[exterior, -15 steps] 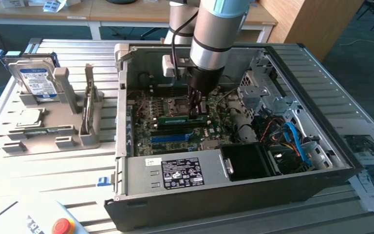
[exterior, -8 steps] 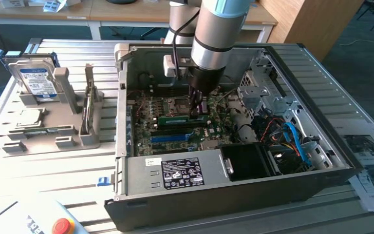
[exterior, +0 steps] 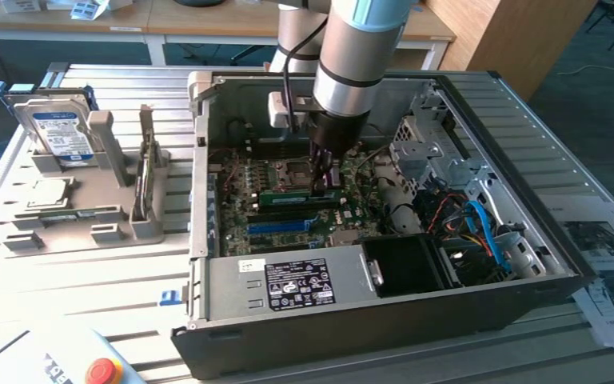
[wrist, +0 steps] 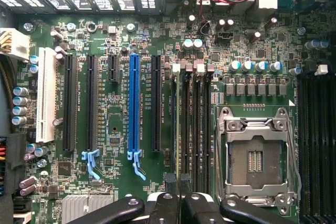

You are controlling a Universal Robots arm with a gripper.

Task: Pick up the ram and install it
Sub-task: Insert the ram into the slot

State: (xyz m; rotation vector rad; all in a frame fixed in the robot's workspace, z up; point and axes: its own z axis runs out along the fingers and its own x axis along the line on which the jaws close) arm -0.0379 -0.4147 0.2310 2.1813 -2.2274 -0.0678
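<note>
Open case [exterior: 339,336], motherboard [wrist: 110,150] inside, pincer [exterior: 326,184] gripping ram [exterior: 285,196]

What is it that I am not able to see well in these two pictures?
- Exterior view: whether the ram sits fully in its slot; the gripper stands in front of it.
- Wrist view: the ram itself; seen edge-on among the dark memory slots, it shows only as a thin yellow-green edge.
- Exterior view: the print on the power supply label; too small.
</note>
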